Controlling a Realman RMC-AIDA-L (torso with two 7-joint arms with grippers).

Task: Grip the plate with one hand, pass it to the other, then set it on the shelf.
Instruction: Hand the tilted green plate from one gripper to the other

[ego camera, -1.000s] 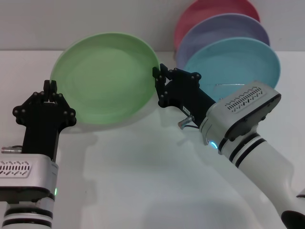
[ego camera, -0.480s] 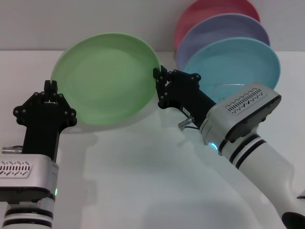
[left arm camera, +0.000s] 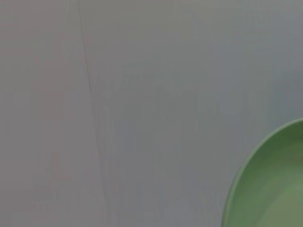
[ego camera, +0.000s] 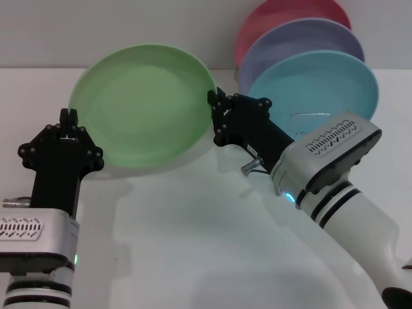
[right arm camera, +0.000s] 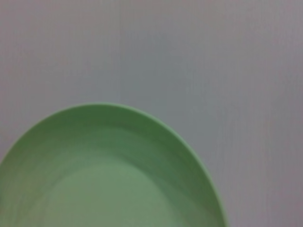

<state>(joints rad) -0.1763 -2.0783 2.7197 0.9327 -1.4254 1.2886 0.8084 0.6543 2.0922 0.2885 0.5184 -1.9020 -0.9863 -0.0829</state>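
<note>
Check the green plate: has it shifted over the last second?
No. The green plate keeps the same gap to the turquoise plate; the right gripper stays at its rim, left gripper alongside.

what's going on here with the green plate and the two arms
The right gripper is clamped on the right edge of the round, matte light green plate, holding it tilted up above the white table. The left gripper sits at the plate's lower left edge; whether it grips is unclear. Behind the right arm, a turquoise-blue plate, a lavender plate and a pink plate stand upright in the thin silver wire shelf.
</note>
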